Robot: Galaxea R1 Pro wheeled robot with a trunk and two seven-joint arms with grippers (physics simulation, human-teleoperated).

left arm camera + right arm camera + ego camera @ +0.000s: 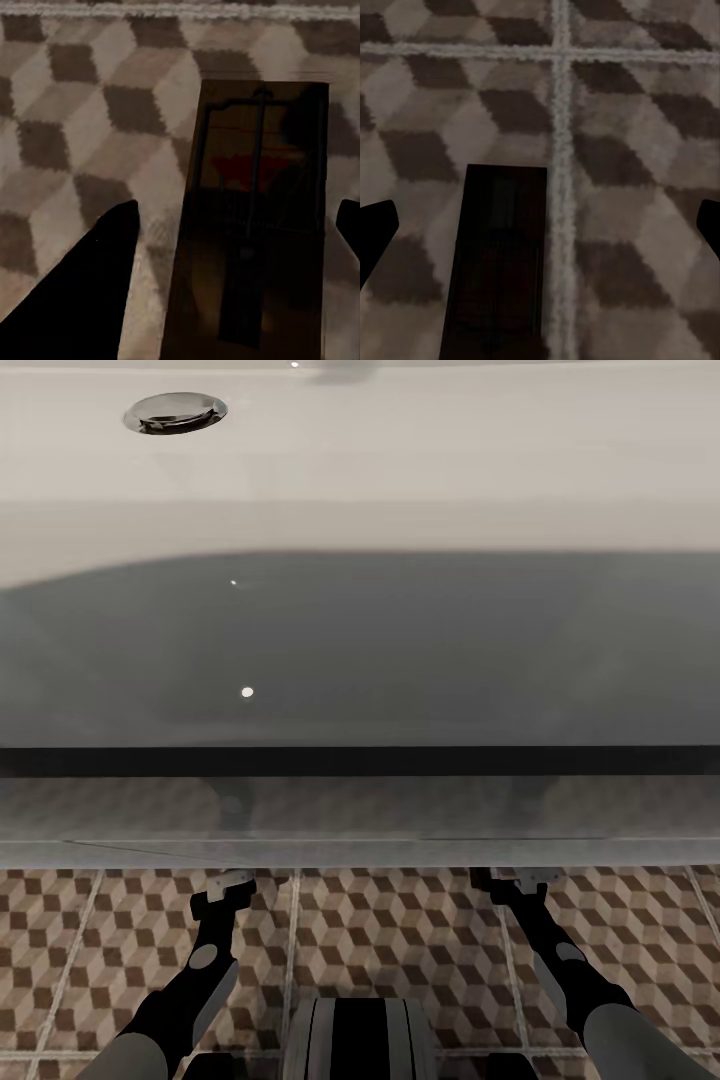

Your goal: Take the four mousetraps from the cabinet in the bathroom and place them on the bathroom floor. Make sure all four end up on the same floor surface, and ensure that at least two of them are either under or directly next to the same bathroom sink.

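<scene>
- Below the head camera, the wide white sink (400,470) spreads across the upper part of the view, its chrome drain (175,412) set into the basin toward the robot's left.
- Under the basin's front rim sits a dark grey-blue glossy face, then a black band, then a pale lower edge that mirrors the tile pattern.
- Beneath that, the bathroom floor (400,950) shows brown-and-beige cube tiles with pale grout lines.
- Both arms reach forward and down, their ends passing under the pale lower edge of the unit; the left gripper (228,888) and the right gripper (520,882) are partly hidden there.
- From the left wrist camera, the left gripper's two dark fingers (82,300) are spread wide, with a mousetrap (255,225) just let go between them, still above the tiles; neither finger touches it. A metal bar runs along the slab and a red patch shows near its middle.
- From the right wrist camera, the right gripper's fingers (375,232) are likewise spread far apart, at the picture's edges, and a second mousetrap (499,262) lies flat between them, just beside a grout line, untouched.
- No brand, label or writing can be read on either trap or on the sink.
</scene>
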